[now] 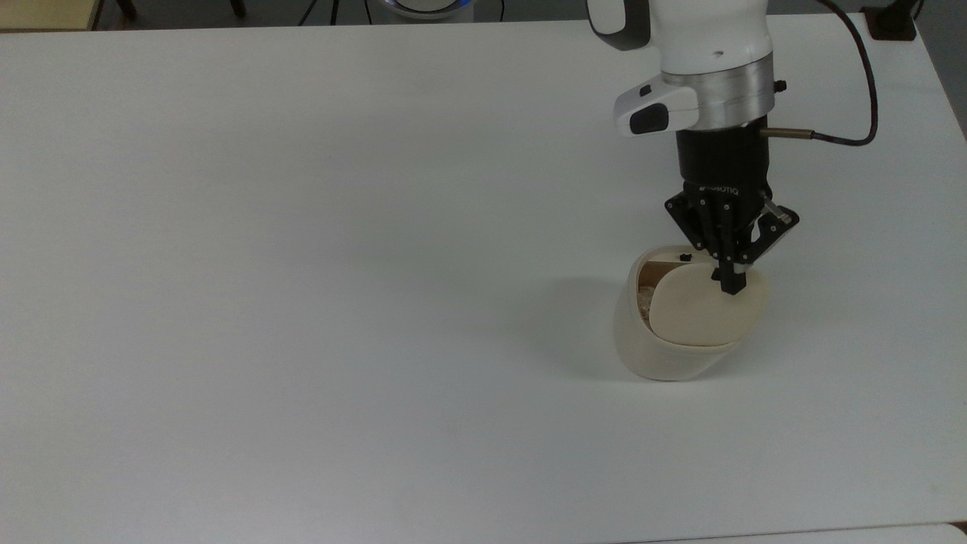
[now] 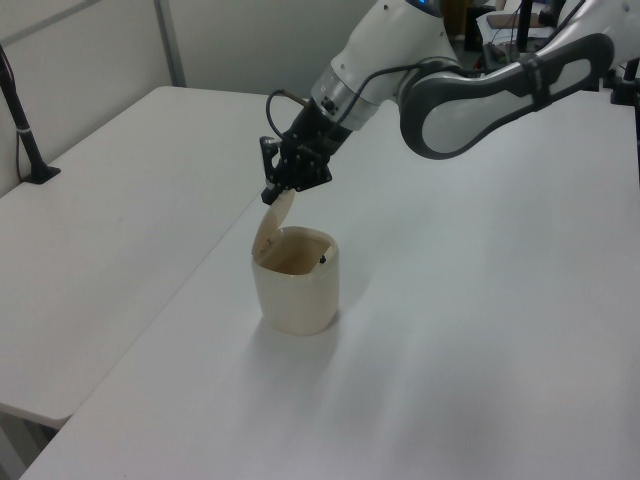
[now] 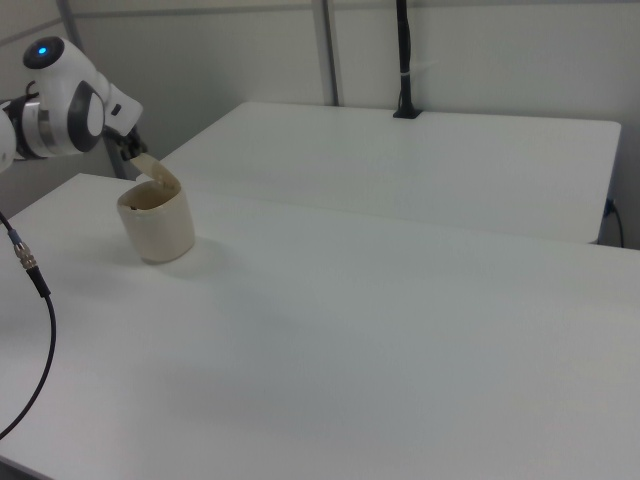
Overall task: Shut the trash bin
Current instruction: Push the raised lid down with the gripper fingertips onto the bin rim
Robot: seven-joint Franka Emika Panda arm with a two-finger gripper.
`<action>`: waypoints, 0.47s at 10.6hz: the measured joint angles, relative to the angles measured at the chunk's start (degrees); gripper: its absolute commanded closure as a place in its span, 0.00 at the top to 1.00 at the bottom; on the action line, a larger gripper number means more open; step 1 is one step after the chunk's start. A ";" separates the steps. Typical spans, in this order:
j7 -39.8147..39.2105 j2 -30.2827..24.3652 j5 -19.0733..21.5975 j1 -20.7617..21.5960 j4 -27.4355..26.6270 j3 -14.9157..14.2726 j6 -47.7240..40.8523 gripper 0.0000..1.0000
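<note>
Bin (image 1: 665, 351) sat on the white surface (image 1: 302, 302), toward the top view's right. Lid (image 1: 706, 310) was half open, tilted over the mouth, tan inside showing at the top view's left edge. Pincer (image 1: 730, 281) pointed down with fingers drawn narrow, holding nothing, tip touching the lid's raised edge. In the left view pincer (image 2: 272, 194) met the lid (image 2: 272, 224) top.
</note>
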 measured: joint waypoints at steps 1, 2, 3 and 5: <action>0.00 -1.42 -0.29 0.24 -2.27 0.43 -0.04 0.00; 0.00 -2.83 -0.35 0.30 -4.36 0.66 -0.36 0.00; 0.00 -4.05 -0.36 0.29 -6.03 0.69 -1.43 0.00; 0.00 -5.15 -0.37 0.20 -7.98 0.68 -3.69 0.00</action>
